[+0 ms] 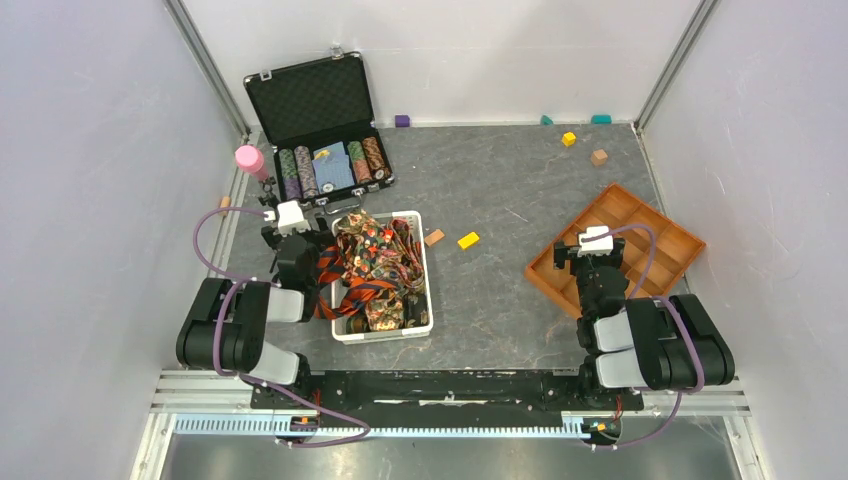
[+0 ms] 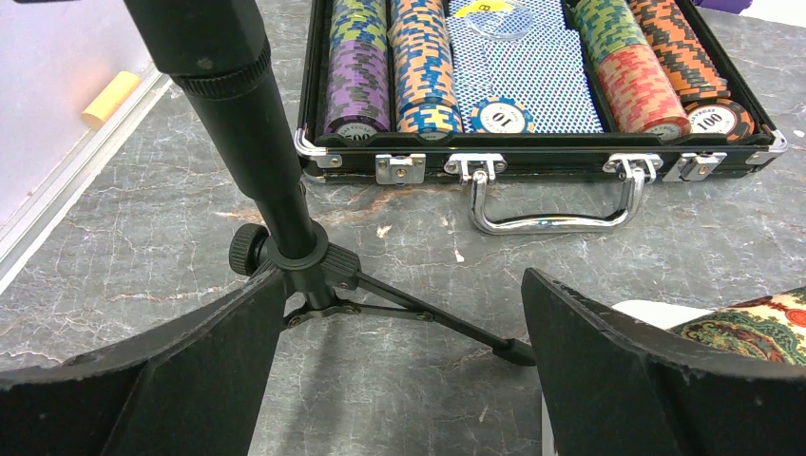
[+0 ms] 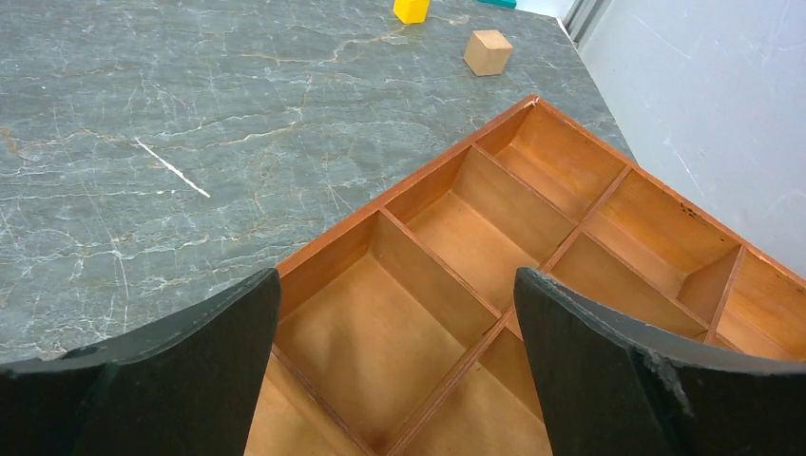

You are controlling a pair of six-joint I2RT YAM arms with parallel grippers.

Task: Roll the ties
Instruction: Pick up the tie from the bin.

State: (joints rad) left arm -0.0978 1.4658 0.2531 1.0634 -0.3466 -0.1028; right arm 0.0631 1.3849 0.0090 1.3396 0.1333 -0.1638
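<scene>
Several ties (image 1: 378, 265) lie heaped in a white bin (image 1: 424, 300) left of the table's middle; an orange-and-dark striped one (image 1: 340, 294) hangs over the bin's left side. A patterned tie's edge (image 2: 756, 328) shows at the right of the left wrist view. My left gripper (image 1: 285, 222) hovers just left of the bin, open and holding nothing (image 2: 404, 285), over bare table beside a black tripod stand (image 2: 285, 237). My right gripper (image 1: 592, 245) is open over the left part of the wooden tray (image 3: 333, 242), with nothing between its fingers (image 3: 397, 280).
An open black case of poker chips (image 1: 325, 170) stands behind the bin. A pink cylinder (image 1: 249, 160) tops the tripod at the left wall. Small blocks lie about: brown (image 1: 434, 237), yellow (image 1: 467, 240), yellow (image 1: 568, 139), tan (image 1: 598, 157), purple (image 1: 402, 121).
</scene>
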